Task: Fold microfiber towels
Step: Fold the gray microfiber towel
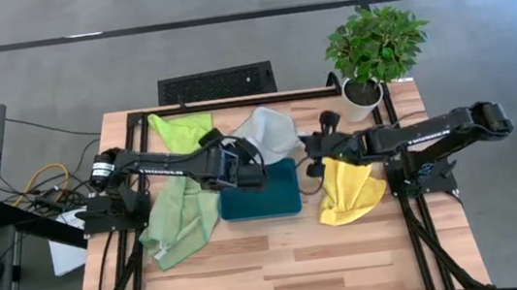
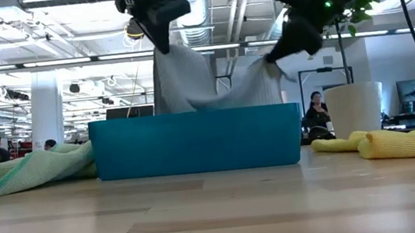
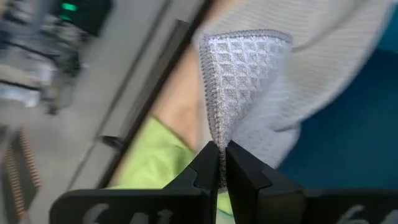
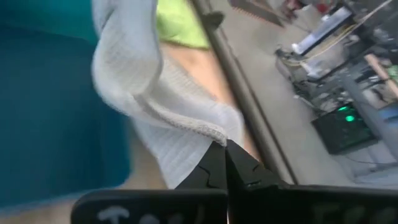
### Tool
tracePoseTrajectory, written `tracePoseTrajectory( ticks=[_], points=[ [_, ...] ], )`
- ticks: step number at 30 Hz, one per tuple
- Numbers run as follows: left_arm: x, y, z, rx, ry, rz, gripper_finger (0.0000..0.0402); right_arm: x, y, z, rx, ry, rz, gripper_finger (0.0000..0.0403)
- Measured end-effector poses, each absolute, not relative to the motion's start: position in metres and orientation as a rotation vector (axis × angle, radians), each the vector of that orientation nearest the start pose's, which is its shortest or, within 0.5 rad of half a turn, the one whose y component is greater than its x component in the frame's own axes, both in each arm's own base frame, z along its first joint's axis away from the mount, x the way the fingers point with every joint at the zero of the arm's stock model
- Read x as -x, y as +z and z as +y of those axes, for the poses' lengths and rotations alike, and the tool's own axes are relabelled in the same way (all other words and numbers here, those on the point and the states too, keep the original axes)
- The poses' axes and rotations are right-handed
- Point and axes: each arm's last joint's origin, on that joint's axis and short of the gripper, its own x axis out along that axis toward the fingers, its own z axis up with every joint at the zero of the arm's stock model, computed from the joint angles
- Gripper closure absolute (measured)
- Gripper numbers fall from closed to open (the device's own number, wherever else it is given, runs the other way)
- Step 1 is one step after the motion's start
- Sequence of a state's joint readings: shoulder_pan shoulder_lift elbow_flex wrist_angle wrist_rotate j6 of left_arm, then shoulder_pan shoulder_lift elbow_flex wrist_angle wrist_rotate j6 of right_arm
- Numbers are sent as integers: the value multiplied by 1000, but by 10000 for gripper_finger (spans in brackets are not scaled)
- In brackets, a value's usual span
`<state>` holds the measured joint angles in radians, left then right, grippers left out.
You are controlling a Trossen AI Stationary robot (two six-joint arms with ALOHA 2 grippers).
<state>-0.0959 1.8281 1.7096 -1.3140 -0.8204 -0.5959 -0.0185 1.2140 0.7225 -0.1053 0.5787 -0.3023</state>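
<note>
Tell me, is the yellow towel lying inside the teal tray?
No, the yellow towel lies on the bare wooden table beside the teal tray, under the right arm.

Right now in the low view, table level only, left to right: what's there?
Pale sage green microfiber towel → rigid teal rectangular tray → white plant pot → crumpled yellow microfiber towel.

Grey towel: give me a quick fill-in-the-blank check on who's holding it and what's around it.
1. Both grippers, left and right, are shut on the ____ towel.
2. That towel hangs above the teal ____.
3. The yellow towel lies beneath the ____ arm.
4. A potted ____ stands at the table's corner.

Missing: grey; tray; right; plant
</note>
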Motion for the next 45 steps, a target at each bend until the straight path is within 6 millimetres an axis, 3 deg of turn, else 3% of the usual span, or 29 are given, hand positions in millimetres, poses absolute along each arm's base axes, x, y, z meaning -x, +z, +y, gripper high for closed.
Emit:
tracePoseTrajectory(
  ticks=[7,15,21,30,37,41,45],
  points=[
    [-336,324,19,-202,1114,958,388,-240,263,-46,518,-660,705,401],
    [-321,338,75,-215,1274,961,388,-239,295,-75,541,-782,677,402],
    [-317,340,119,-195,1324,976,388,-233,313,-96,549,-883,665,402],
    [-326,355,171,-218,1240,872,388,-227,332,-124,639,-1022,570,403],
    [-327,378,187,-295,1258,779,388,-227,344,-125,706,-1060,496,403],
    [-328,389,184,-322,1279,758,388,-231,341,-118,715,-1020,510,403],
    [-330,387,173,-345,1238,806,388,-236,337,-107,732,-954,543,403]
  ],
)
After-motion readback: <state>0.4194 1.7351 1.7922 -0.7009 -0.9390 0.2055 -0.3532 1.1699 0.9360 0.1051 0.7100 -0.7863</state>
